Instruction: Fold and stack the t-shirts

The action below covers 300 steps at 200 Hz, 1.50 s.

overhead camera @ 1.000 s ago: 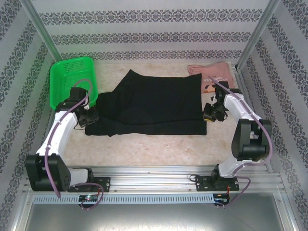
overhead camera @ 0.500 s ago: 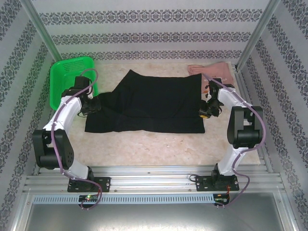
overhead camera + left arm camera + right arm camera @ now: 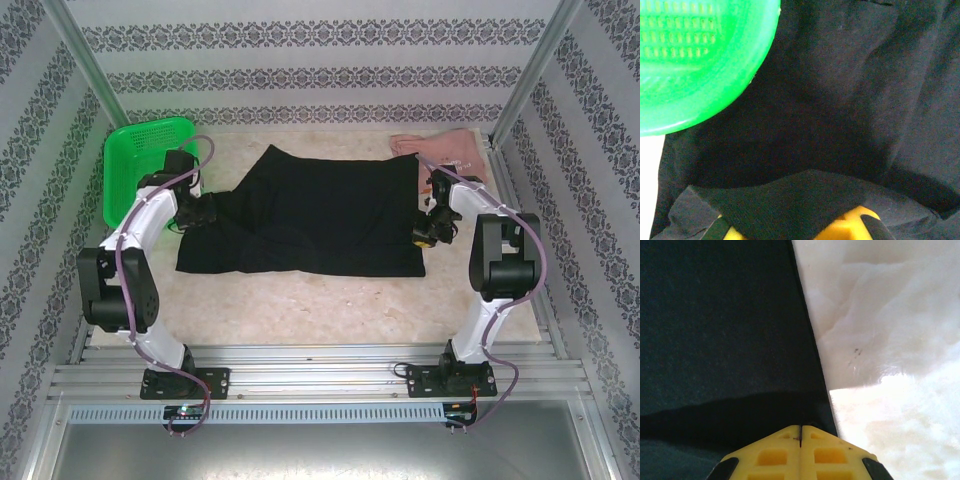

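The black t-shirt [image 3: 320, 215] lies spread across the middle of the table. My left gripper [image 3: 200, 212] is at its left edge, beside the basket. It is shut on the cloth, and a black fold [image 3: 790, 200] drapes over its yellow fingers [image 3: 856, 223]. At the shirt's right edge my right gripper [image 3: 428, 232] has its yellow jaws pressed together [image 3: 800, 430] on the hem [image 3: 812, 355]. The pink t-shirt [image 3: 445, 148] lies folded at the back right corner, partly hidden behind the right arm.
A green mesh basket [image 3: 148, 160] stands at the back left, its rim [image 3: 747, 85] close to the left gripper. Patterned walls and metal posts enclose the table. Bare marble table [image 3: 300, 305] stretches in front of the shirt.
The left arm has reached farther back. The left gripper has moved away towards the basket with the shirt's left edge. The right gripper has shifted slightly left along the right edge.
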Each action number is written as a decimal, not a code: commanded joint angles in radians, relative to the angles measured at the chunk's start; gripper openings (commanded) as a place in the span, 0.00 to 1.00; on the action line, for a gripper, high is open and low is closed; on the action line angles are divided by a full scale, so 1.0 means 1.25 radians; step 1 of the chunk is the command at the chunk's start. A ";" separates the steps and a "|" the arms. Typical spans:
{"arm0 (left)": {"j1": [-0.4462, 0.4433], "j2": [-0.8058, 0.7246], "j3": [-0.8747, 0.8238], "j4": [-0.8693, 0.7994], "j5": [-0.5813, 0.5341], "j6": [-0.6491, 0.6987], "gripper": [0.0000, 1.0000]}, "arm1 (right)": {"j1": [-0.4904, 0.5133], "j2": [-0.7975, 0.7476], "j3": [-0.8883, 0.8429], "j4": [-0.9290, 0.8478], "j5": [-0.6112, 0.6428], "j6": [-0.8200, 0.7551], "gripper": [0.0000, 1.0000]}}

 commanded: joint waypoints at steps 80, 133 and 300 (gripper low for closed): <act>-0.028 0.099 0.093 0.010 -0.017 0.050 0.00 | 0.010 0.072 0.060 -0.007 0.051 -0.021 0.00; -0.033 0.137 0.122 0.006 -0.024 0.054 0.15 | 0.010 0.087 0.062 0.001 0.059 -0.022 0.00; 0.074 -0.410 -0.361 -0.042 0.125 -0.268 0.87 | -0.065 -0.369 -0.321 0.030 -0.207 0.062 0.86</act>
